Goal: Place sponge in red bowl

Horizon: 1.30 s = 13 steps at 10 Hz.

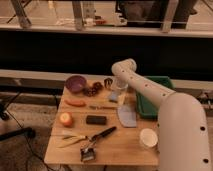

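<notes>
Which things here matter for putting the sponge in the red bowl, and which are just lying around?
Job: sponge, red bowl, claw at the sponge.
Lying about: purple bowl, carrot, black block, white bowl, brush.
</notes>
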Tool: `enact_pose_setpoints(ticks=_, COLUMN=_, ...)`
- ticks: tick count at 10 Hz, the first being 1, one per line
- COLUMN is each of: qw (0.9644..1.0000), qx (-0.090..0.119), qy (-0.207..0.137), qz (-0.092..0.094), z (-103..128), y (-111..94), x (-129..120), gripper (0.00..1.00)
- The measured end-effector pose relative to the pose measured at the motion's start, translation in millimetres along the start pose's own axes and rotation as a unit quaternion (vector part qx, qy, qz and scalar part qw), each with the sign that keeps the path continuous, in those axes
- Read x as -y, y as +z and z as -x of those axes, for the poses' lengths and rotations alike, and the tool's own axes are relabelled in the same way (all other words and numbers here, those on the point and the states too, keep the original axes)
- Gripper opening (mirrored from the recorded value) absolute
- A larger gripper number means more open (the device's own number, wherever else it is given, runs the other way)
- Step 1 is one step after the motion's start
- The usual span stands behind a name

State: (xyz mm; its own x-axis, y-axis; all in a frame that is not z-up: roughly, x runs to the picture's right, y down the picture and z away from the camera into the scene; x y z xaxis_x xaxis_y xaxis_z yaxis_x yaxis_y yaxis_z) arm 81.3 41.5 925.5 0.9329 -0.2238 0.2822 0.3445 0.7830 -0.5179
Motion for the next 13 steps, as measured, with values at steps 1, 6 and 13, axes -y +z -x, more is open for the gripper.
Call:
enact_pose_setpoints(ticks=1, qw=1.0, qx=0.002, qy=0.004, qz=0.0, z=-2, y=2, x=2, gripper=0.8)
enact_pose_setpoints(ticks=6, qw=0.999, qx=0.013, qy=0.043, qz=0.0, z=-18, y=14, x=7, gripper=0.8)
enact_pose_setpoints(ticks=13, qw=0.9992, qx=0.016, qy=0.038, qz=0.001, z=-5, y=26, x=18, gripper=0.8)
